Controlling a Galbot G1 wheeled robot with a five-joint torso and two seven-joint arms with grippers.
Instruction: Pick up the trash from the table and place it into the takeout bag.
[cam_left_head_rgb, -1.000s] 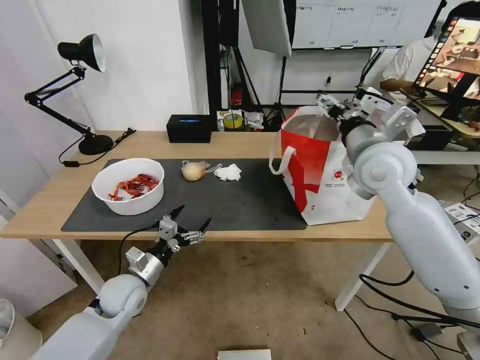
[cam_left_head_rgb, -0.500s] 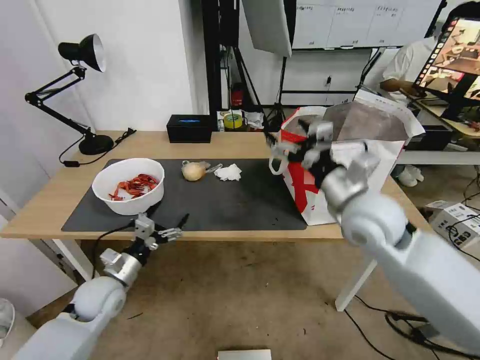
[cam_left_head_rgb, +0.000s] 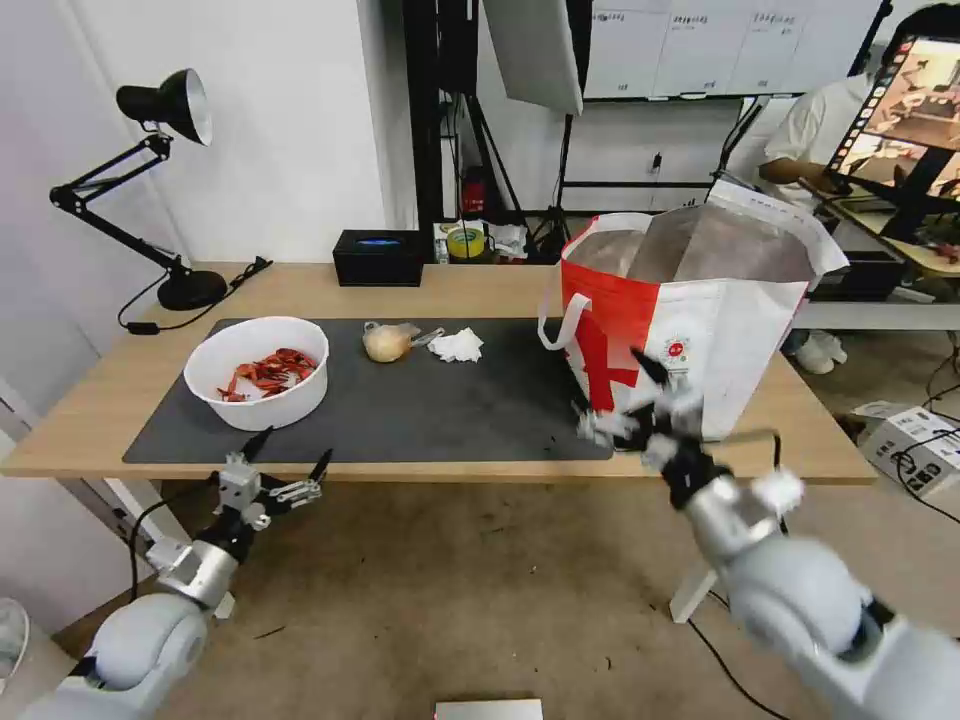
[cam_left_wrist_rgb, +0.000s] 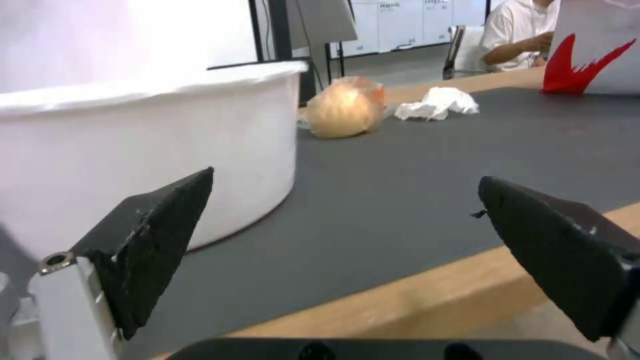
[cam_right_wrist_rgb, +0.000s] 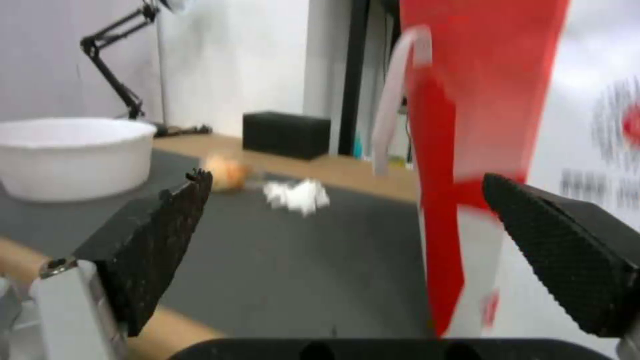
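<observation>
on the dark mat's near left, white bowl of red shells (cam_left_head_rgb: 257, 372), rigid yet spillable, best gripped at its rim; left gripper (cam_left_head_rgb: 277, 468) spread empty below the table edge, right gripper (cam_left_head_rgb: 632, 399) likewise beside takeout bag (cam_left_head_rgb: 690, 320).

Left gripper (cam_left_wrist_rgb: 347, 250) spread wide, empty, at the table (cam_left_wrist_rgb: 427, 305) edge. White bowl (cam_left_wrist_rgb: 133, 145) just beyond one finger, on the grey mat (cam_left_wrist_rgb: 427, 170). Farther back: wrapped lump (cam_left_wrist_rgb: 341, 110), tissue (cam_left_wrist_rgb: 437, 103) beside it, then the bag (cam_left_wrist_rgb: 593, 55).
</observation>
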